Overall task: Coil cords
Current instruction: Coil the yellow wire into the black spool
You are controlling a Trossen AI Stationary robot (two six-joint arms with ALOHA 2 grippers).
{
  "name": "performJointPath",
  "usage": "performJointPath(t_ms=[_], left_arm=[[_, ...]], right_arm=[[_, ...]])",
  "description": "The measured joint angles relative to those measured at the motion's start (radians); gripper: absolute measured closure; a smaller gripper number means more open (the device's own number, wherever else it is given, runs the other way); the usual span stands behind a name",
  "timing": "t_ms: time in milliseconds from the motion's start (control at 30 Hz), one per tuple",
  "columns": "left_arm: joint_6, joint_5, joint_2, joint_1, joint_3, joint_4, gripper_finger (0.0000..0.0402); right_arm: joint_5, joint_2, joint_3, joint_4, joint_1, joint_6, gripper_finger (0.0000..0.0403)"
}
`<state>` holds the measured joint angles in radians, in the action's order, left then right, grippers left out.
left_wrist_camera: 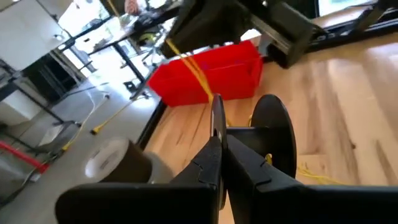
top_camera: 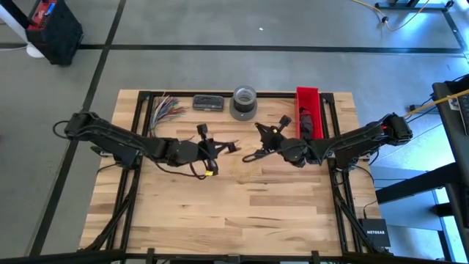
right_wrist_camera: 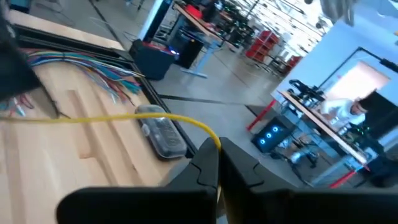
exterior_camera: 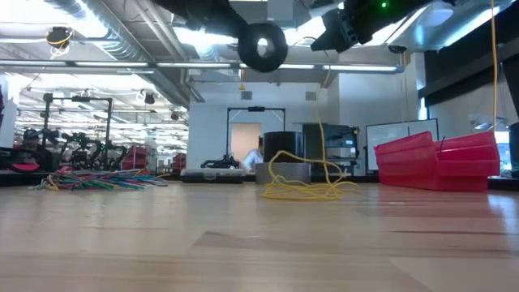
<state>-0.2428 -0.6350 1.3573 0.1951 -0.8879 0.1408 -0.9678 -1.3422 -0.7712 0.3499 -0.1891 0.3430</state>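
Observation:
A thin yellow cord (right_wrist_camera: 93,118) hangs from my right gripper, and a loose tangle of it (exterior_camera: 304,188) lies on the table's middle. My left gripper (top_camera: 217,149) is shut on a round black reel (exterior_camera: 262,45), held high above the table. In the left wrist view the reel (left_wrist_camera: 273,134) shows two flanges. My right gripper (top_camera: 253,155) is just to the right of it, also raised, and is shut on the cord. My left gripper pinches the rim of the reel's nearer thin flange (left_wrist_camera: 217,112) between its two fingers. The reel is lifted clear of the table and stands on edge. My right gripper pinches the yellow cord (right_wrist_camera: 208,134) between its fingertips. From there the cord hangs down to the loose tangle on the table.
Along the far edge stand a fan of multicoloured wires (top_camera: 165,110), a dark flat box (top_camera: 208,102), a grey tape roll (top_camera: 244,101) and a red bin (top_camera: 308,110). The near half of the table shows bare wood (top_camera: 234,213).

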Motion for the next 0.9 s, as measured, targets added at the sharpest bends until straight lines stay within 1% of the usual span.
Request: performJointPath(t_ms=[100,167,233,400,500,567,633,733,833,900], left_arm=[[0.006,-0.024,0.014,-0.026,0.0,-0.005,0.0396],[0.023,-0.053,0.025,-0.046,0.0,0.002,0.0396],[0.037,-0.077,0.027,-0.066,0.0,0.007,0.0396],[0.09,-0.116,0.027,-0.102,0.0,0.041,0.0396],[0.099,-0.115,0.03,-0.105,0.0,0.079,0.0396],[0.092,-0.099,0.034,-0.102,0.0,0.114,0.0396],[0.087,-0.065,0.043,-0.097,0.0,0.142,0.0396],[0.087,-0.012,0.058,-0.097,0.0,0.151,0.0396],[0.086,-0.004,0.076,-0.097,0.0,0.157,0.0396],[0.079,-0.003,0.08,-0.098,0.0,0.173,0.0396]], right_arm=[[0.004,-0.001,-0.006,0.013,-0.017,-0.009,0.0396],[0.031,-0.003,-0.025,0.017,-0.029,-0.03,0.0395],[0.095,-0.008,-0.036,0.017,-0.043,-0.074,0.0395],[0.323,-0.04,-0.051,0.035,-0.043,-0.194,0.0394],[0.413,-0.088,-0.053,0.102,-0.022,-0.215,0.0394],[0.451,-0.122,-0.053,0.14,-0.007,-0.231,0.0394],[0.477,-0.154,-0.054,0.178,0.008,-0.235,0.0394],[0.481,-0.18,-0.066,0.189,0.016,-0.23,0.0394],[0.484,-0.183,-0.085,0.197,0.013,-0.202,0.0394],[0.507,-0.186,-0.088,0.197,0.013,-0.201,0.0394]])
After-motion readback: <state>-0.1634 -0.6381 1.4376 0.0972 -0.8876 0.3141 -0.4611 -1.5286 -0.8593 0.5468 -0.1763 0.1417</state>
